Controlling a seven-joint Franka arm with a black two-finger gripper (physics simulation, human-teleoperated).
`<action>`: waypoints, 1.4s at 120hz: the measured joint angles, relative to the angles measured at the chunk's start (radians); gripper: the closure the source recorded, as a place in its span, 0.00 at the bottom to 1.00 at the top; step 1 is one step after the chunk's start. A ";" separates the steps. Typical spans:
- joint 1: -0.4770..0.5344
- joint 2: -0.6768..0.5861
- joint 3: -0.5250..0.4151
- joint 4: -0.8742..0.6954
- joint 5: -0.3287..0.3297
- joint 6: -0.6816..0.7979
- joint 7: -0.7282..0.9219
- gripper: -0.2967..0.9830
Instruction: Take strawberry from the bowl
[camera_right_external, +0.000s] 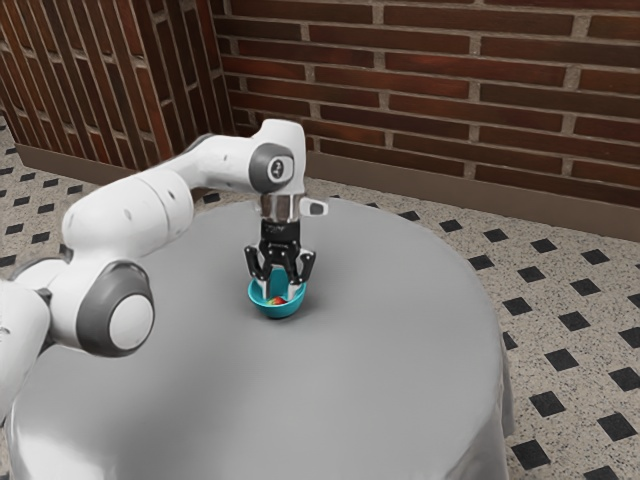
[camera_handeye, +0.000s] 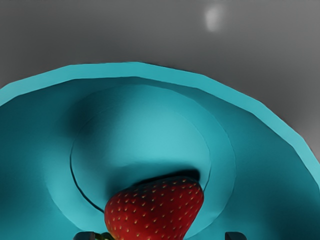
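Note:
My gripper (camera_right_external: 280, 292) is lowered into the turquoise bowl (camera_right_external: 277, 311) in the exterior view, its two fingers apart and inside the rim. Between and just below them lies the red strawberry (camera_right_external: 278, 301). In the wrist view the strawberry (camera_handeye: 156, 209) rests on the floor of the bowl (camera_handeye: 135, 70), its green leafy end partly cut off. Dark fingertips of the gripper (camera_handeye: 160, 236) stand on either side of the fruit, with a gap visible on both sides.
The bowl stands on a round table with a grey cloth (camera_right_external: 390, 370). The arm reaches in over the table from the exterior view's left. A brick wall (camera_right_external: 430, 90) rises behind, beyond the tiled floor.

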 joint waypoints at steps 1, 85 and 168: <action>0.000 0.001 0.000 0.001 0.000 0.000 0.000 0.54; -0.006 0.012 -0.006 0.005 0.007 0.003 -0.007 0.71; -0.195 -0.270 0.137 -0.225 0.007 0.066 -0.008 0.82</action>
